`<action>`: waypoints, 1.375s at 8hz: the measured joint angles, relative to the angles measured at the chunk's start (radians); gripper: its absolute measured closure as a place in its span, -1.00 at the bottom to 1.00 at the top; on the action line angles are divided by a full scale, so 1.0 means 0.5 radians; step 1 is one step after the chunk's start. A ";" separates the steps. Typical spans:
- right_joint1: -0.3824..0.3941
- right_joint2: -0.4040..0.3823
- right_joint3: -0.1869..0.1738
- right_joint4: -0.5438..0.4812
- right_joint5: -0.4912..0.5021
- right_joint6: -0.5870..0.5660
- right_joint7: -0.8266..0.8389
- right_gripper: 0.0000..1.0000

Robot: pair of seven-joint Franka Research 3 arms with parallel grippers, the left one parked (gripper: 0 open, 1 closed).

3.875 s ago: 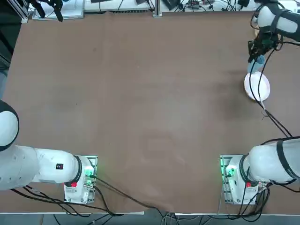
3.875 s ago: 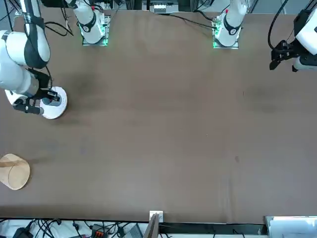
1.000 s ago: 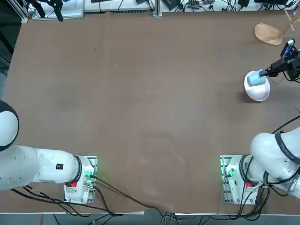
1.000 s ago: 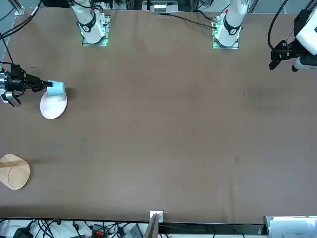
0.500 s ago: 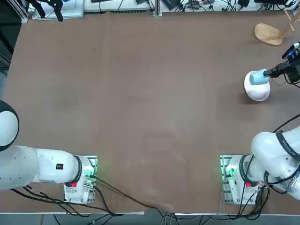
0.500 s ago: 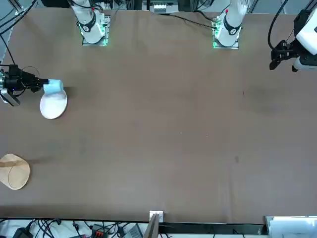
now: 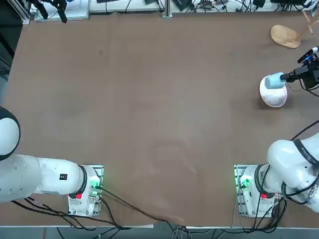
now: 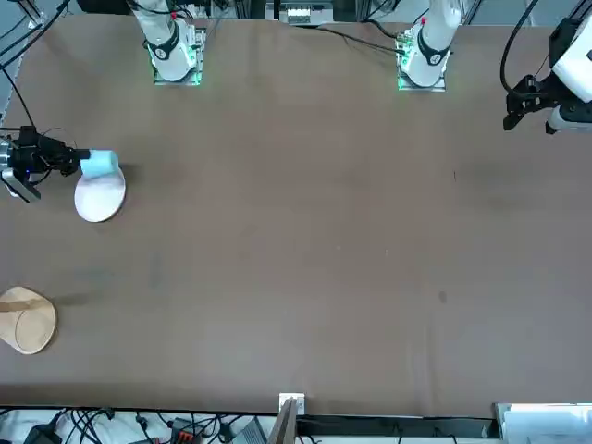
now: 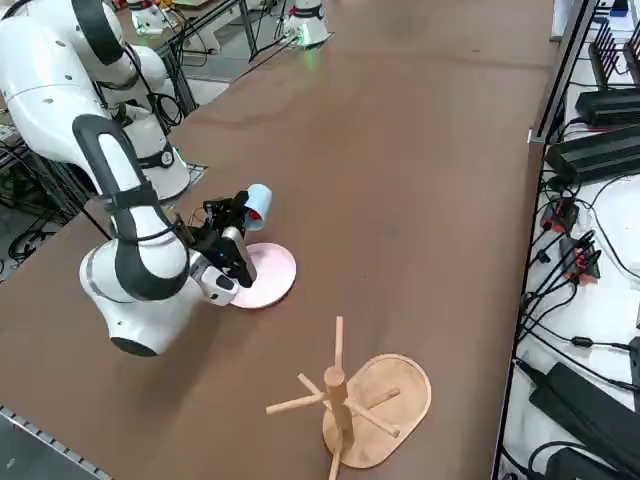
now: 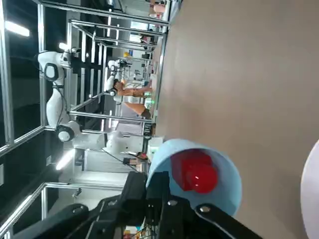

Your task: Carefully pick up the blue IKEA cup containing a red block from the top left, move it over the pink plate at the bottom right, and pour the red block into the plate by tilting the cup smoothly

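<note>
Cup [image 7: 274,81], light blue, count 1, is tipped on its side in the air at the plate's edge, and 1 right gripper [image 8: 85,155] holds it, its 2 fingers closed on the cup's wall. 1 pale round plate [image 9: 268,276] lies on the table [image 7: 149,109], and 1 wooden stand [image 9: 385,410] with an oval base and pegs rests well apart from it. Inside the cup sits 1 red block [image 10: 193,171], plain in the right wrist view; the top view and front view show only the cup's blue outside. The top view has the cup overlapping part of the plate, while the right wrist view shows them with a gap between. The stand's pegs spread out fully only in the right side view.
</note>
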 joint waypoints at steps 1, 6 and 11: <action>-0.010 0.023 0.000 0.012 0.003 -0.041 -0.012 0.95; -0.055 0.136 0.000 0.034 0.008 -0.192 -0.064 0.95; -0.103 0.265 0.000 0.191 0.013 -0.359 -0.072 0.95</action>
